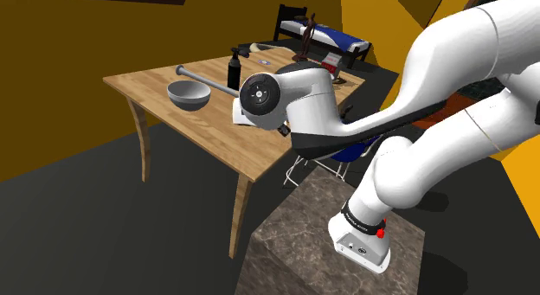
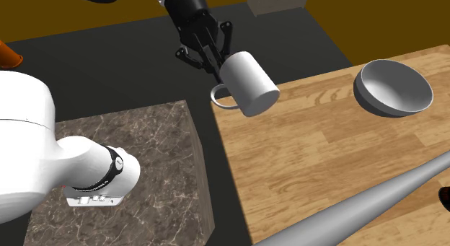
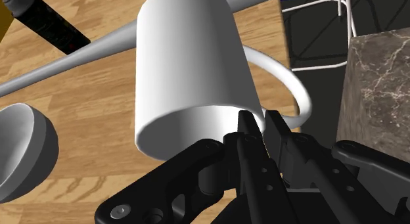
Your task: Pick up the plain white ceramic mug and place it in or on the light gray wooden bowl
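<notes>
In the second exterior view the marbled stand (image 2: pixel 137 165) sits leftmost. Next, the black gripper (image 2: pixel 218 66) has its fingers clamped on the rim of the white mug (image 2: pixel 250 82) beside its handle, and the mug is tilted over the wooden table (image 2: pixel 303 154) edge, seemingly lifted clear. Further right, well apart, rests the grey bowl (image 2: pixel 393 87), its hollow bare grey.

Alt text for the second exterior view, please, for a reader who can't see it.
A black tool grips a tilted white mug by its rim, beside the handle, at the edge of a wooden table. A grey bowl sits to the mug's right, and a grey baseball bat lies lower right.
</notes>
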Robot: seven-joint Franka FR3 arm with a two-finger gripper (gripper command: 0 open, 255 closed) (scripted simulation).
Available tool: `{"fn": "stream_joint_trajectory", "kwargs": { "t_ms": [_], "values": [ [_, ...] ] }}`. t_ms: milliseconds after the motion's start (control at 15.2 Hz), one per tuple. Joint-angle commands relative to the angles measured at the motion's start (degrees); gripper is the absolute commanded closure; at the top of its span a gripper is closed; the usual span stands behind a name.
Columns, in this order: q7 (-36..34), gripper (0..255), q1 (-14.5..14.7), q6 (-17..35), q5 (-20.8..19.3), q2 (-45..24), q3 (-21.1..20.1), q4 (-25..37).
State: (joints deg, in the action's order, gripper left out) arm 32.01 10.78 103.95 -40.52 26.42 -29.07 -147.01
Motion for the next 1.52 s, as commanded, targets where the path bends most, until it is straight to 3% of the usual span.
{"fn": "stream_joint_trajectory", "kwargs": {
  "t_ms": [0,330,660,1056,1452],
  "values": [
    [-0.4,255,-2.6,1.1,-3.0,-4.6,0.3,3.5],
    [-1.3,255,-6.8,1.6,-9.4,-15.6,0.8,12.7],
    [-1.1,255,-9.0,0.5,-15.0,-26.4,1.5,23.2],
    [0.9,255,-9.3,-1.9,-20.5,-39.3,3.0,37.6],
    [5.3,255,-7.6,-4.7,-24.7,-52.4,5.1,54.8]
  ]
}}
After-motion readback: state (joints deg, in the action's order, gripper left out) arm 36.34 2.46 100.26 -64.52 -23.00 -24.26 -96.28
